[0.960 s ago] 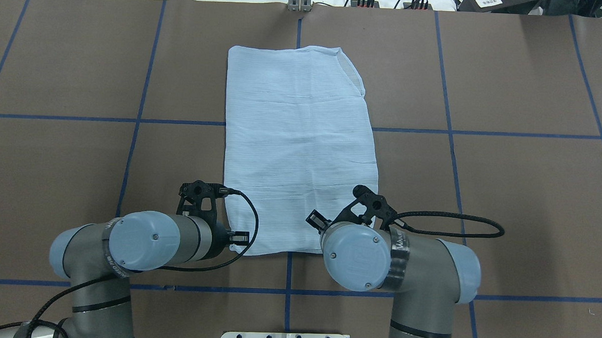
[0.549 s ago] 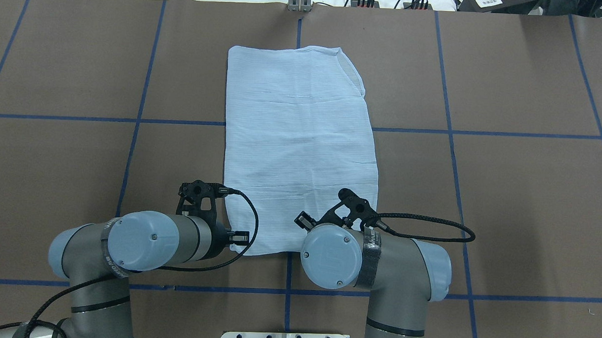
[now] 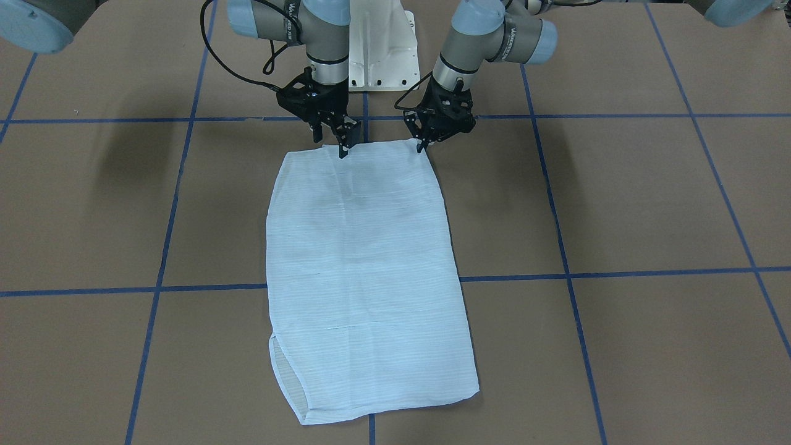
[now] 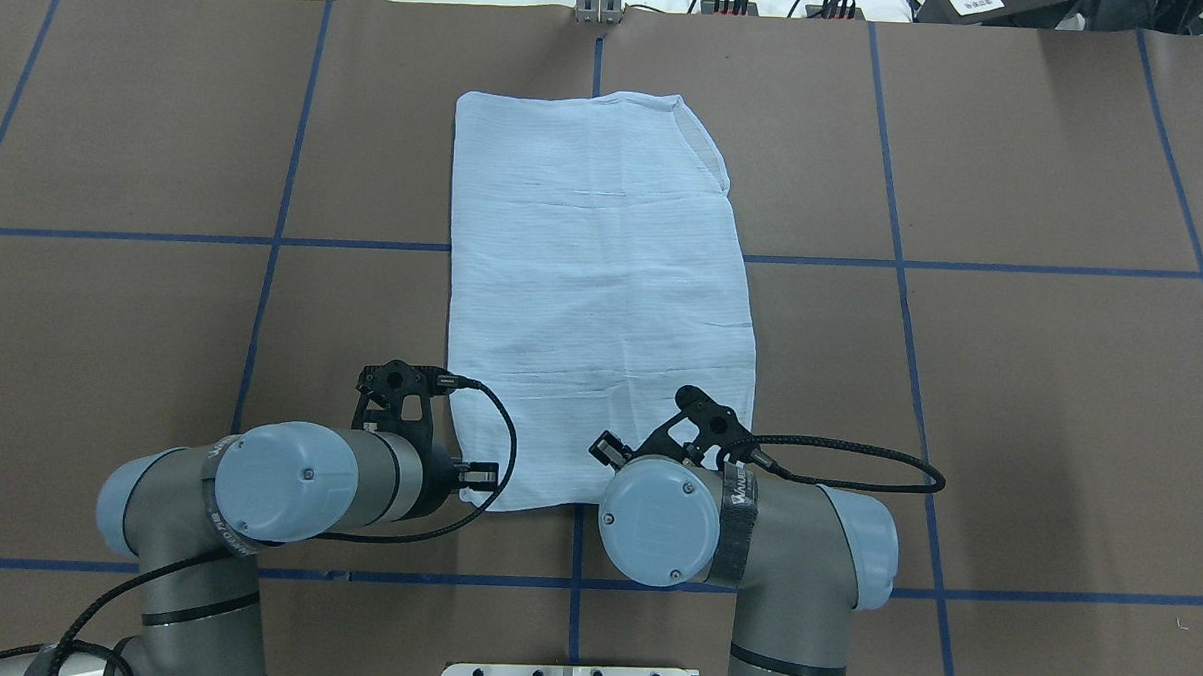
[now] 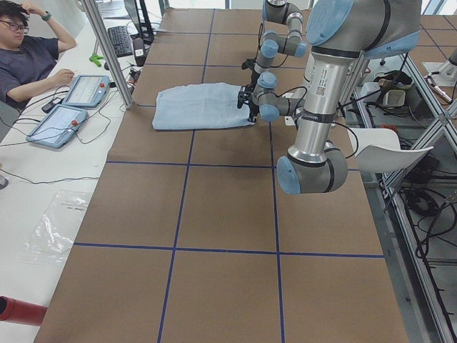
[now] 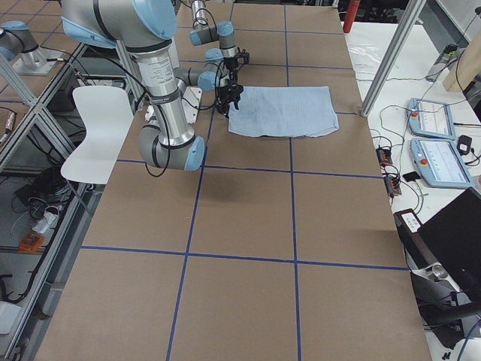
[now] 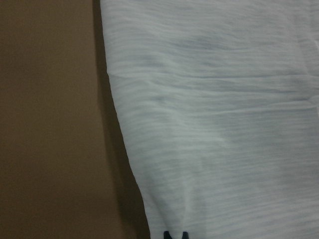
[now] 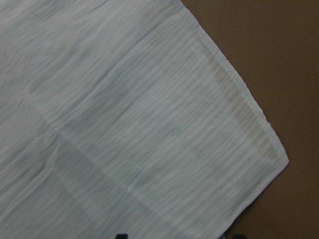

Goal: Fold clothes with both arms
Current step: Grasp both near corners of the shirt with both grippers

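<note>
The clothes are one pale blue striped shirt [image 4: 604, 278], folded into a long flat rectangle in the middle of the brown table [image 4: 1010, 392]. My left gripper [image 3: 424, 147] is at its near left corner. In the left wrist view its fingertips [image 7: 167, 234] sit close together, shut on a puckered bit of the shirt's [image 7: 224, 124] edge. My right gripper [image 3: 332, 143] hovers over the near edge further along. In the right wrist view its tips stand wide apart, open, above the shirt [image 8: 124, 124], whose corner shows at the right.
The white pedestal base [image 3: 377, 55] stands just behind both grippers. Blue tape lines [image 4: 964, 266] cross the table. A person [image 5: 28, 57] sits at a side desk with tablets [image 5: 86, 89] beyond the shirt's far end. A white chair [image 5: 385, 146] is behind the robot.
My right arm has swung left and drawn back, bringing its wrist nearer the table's middle line. The left arm and the shirt have stayed where they were.
</note>
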Motion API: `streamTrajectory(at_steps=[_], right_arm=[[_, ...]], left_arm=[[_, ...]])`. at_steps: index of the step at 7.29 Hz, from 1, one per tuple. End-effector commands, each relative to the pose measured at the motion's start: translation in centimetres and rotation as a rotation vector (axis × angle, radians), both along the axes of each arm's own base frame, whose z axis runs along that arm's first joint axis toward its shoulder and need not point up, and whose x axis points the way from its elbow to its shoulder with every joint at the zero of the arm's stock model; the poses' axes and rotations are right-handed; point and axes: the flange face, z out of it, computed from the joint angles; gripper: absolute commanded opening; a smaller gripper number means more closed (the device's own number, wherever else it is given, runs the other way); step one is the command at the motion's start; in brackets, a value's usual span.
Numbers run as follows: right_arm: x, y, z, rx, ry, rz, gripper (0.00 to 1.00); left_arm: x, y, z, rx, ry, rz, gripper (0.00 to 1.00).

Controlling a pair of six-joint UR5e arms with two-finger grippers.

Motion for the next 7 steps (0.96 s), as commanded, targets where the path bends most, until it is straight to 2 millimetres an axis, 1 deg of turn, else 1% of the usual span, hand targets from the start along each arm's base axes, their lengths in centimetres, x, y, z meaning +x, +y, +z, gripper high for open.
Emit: streamTrajectory(at_steps=[1, 3, 4, 5, 6, 7], right_arm=[[-0.51, -0.07, 0.41, 0.001, 0.009, 0.005, 0.75], [-0.84, -0.13, 0.9, -0.002, 0.02, 0.005, 0.75], [-1.0, -0.17, 1.16, -0.002, 0.026, 0.004, 0.74], [-1.05, -0.08, 1.06, -0.002, 0.025, 0.003, 0.68], [-1.05, 0.01, 0.97, -0.001, 0.021, 0.003, 0.47], [-1.06, -0.04, 0.83, -0.008, 0.013, 0.02, 0.33]], left_arm=[[-0.06, -0.01, -0.05, 0.0, 0.001, 0.001, 0.0], [-0.06, -0.01, -0.07, 0.001, 0.003, 0.001, 0.0], [-0.06, -0.01, -0.07, 0.003, 0.002, 0.002, 0.0], [-0.06, -0.01, -0.07, 0.003, 0.002, 0.002, 0.0], [-0.11, -0.09, -0.07, 0.003, 0.002, 0.001, 0.0], [-0.15, -0.17, -0.07, 0.003, 0.002, -0.001, 0.0]])
